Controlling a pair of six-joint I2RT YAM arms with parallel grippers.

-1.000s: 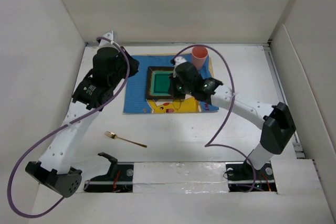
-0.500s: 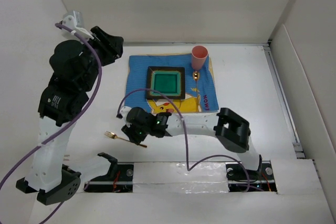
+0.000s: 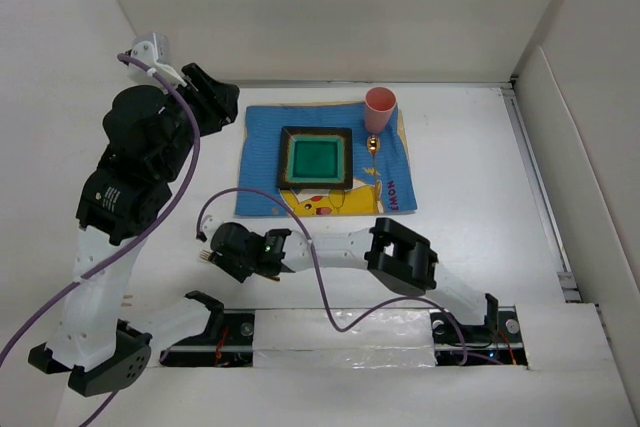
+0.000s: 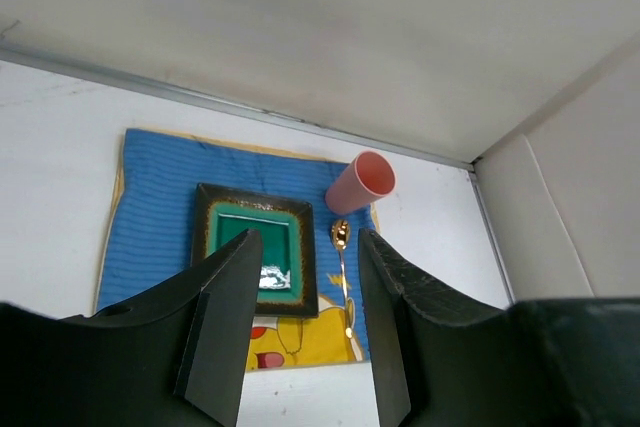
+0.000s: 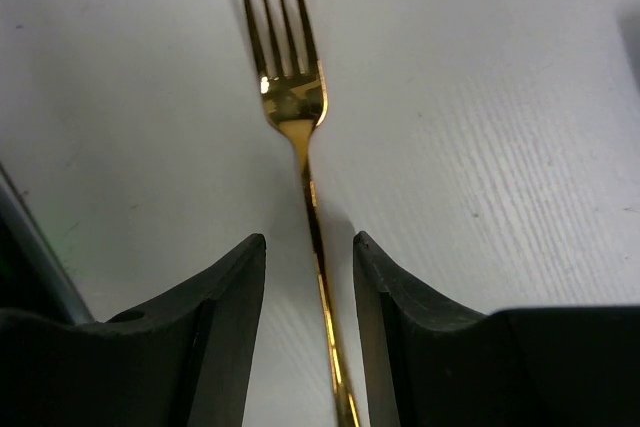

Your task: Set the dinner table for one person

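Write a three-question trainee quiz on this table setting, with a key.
1. True or false: the gold spoon lies on the blue mat, right of the green plate.
2. The gold fork lies: A) on the mat, B) on the bare white table, C) in a cup.
3. Short answer: has the right gripper shut on the fork?
Key: 1 true; 2 B; 3 no, its fingers stand open either side of the handle.
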